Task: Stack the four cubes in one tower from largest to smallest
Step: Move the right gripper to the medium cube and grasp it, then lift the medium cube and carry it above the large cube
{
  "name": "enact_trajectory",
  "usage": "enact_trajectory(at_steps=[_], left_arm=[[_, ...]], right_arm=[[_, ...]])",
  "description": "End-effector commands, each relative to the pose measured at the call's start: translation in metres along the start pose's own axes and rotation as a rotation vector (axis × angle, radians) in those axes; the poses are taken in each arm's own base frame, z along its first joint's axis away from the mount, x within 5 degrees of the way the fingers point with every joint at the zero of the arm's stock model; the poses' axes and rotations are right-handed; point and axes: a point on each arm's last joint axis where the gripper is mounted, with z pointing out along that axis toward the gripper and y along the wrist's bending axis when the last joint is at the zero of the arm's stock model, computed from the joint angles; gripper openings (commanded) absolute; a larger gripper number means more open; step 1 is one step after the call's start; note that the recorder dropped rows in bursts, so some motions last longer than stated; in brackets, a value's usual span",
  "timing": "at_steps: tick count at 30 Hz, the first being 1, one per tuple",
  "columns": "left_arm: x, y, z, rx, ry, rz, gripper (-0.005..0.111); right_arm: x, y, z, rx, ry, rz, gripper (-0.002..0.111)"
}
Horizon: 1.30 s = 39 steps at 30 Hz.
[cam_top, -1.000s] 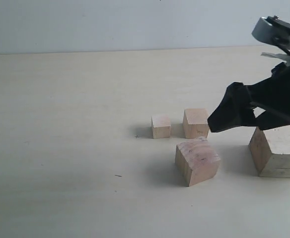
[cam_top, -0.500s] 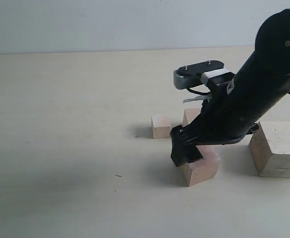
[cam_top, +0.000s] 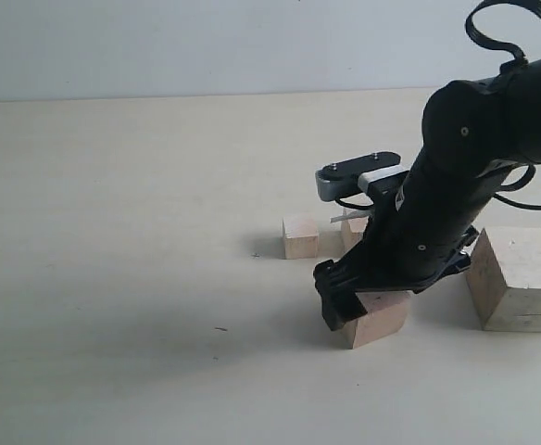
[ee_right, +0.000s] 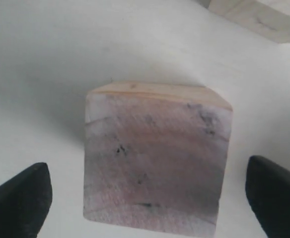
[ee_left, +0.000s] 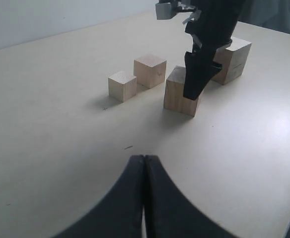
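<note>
Right wrist view: your right tool (ee_right: 146,197) sits wide open astride the second-largest cube (ee_right: 155,148), gripping nothing. Looks rigid, light, bare wood; clamp opposite flat sides, mid-height.

The table (cam_top: 141,278) is flat, pale and creamy. Four light wooden cubes sit right on it, each one by itself. The smallest cube (cam_top: 300,236) and the second-smallest cube (ee_left: 150,72) stand side by side with a little gap between them. The second-biggest cube (cam_top: 382,320) sits near them, closer to the front, turned at a slant. The biggest cube (cam_top: 521,278) stands apart on the right. A tiny dark mark (cam_top: 220,328) lies on the bare top.
</note>
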Motion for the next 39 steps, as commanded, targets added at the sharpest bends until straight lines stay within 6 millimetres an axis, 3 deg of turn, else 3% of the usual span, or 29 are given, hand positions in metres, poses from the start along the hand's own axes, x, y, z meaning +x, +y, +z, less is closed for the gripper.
enact_trajectory(at_steps=[1, 8, 14, 22, 28, 34, 39], left_arm=[[-0.001, 0.000, -0.001, 0.001, -0.018, -0.005, 0.000], [-0.001, 0.000, -0.001, 0.001, -0.018, -0.005, 0.000], [-0.001, 0.000, -0.001, 0.001, -0.018, -0.005, 0.000], [-0.001, 0.000, -0.001, 0.000, -0.018, -0.003, 0.000], [-0.002, 0.000, -0.001, 0.000, -0.020, -0.003, 0.000], [-0.002, 0.000, -0.001, -0.004, -0.020, 0.008, 0.000], [-0.001, 0.000, -0.001, -0.006, -0.020, 0.012, 0.000]], right_arm=[[-0.005, 0.000, 0.003, 0.005, -0.029, -0.005, 0.089], [-0.005, 0.000, 0.003, -0.001, -0.037, 0.041, 0.035], [-0.004, 0.002, -0.005, -0.009, -0.044, 0.056, 0.000], [0.004, 0.006, -0.062, -0.028, -0.209, 0.044, 0.000], [0.037, -0.004, -0.123, 0.100, -0.297, 0.076, 0.000], [0.062, -0.025, -0.153, 0.321, -0.319, 0.193, 0.000], [0.067, -0.033, -0.159, 0.347, -0.336, 0.272, 0.000]])
